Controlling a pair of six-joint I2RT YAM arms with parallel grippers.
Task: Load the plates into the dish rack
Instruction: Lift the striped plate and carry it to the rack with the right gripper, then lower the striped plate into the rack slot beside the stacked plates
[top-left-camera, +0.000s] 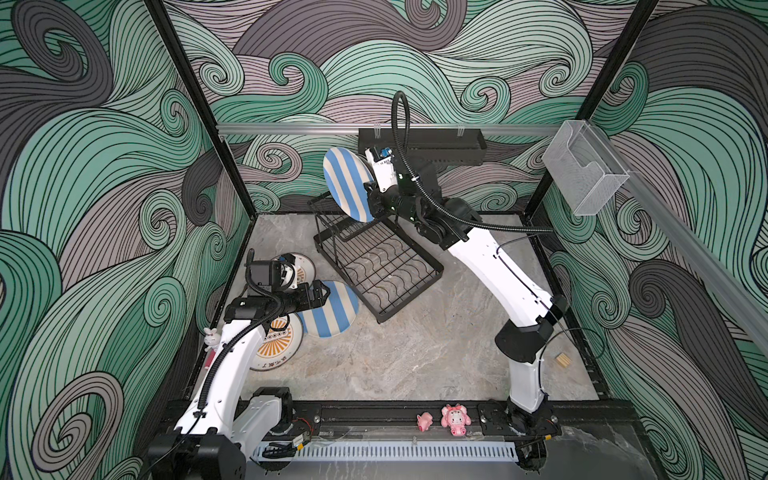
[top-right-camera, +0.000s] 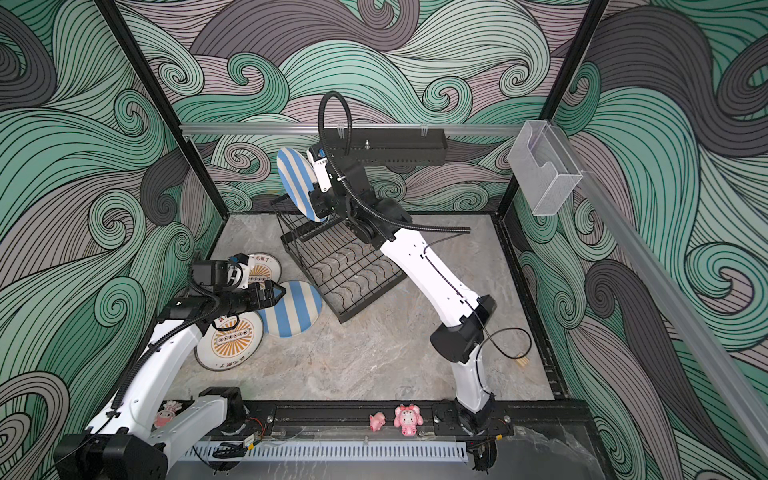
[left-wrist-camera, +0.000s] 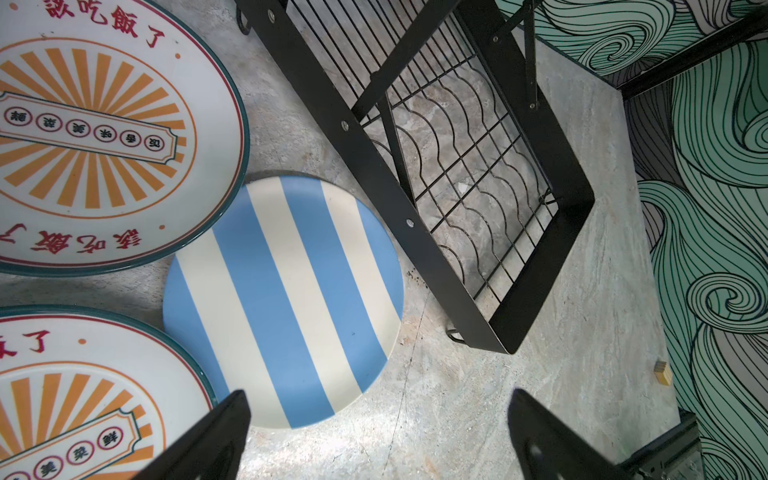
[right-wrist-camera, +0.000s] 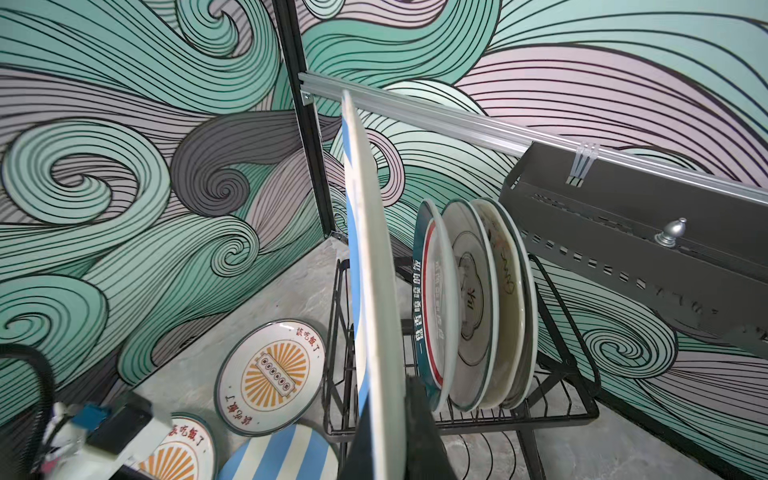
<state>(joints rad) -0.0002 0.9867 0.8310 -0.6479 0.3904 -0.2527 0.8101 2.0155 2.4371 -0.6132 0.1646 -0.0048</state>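
Where right pincer (right-wrist-camera: 392, 440) pinches, plate (top-left-camera: 347, 183) stands.

Wave-patterned walls (top-left-camera: 104, 166) in teal, grey and mauve close around me on three sides. Just behind my right end effector (top-left-camera: 371, 198) a black perforated shelf (top-left-camera: 449, 149) hangs from an aluminium rail (top-left-camera: 291, 129). Beneath that end effector spreads the grey marbled tabletop (top-left-camera: 415, 353), evenly lit.

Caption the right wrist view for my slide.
Right hand grips striped plate on edge beside plates standing in the dish rack.
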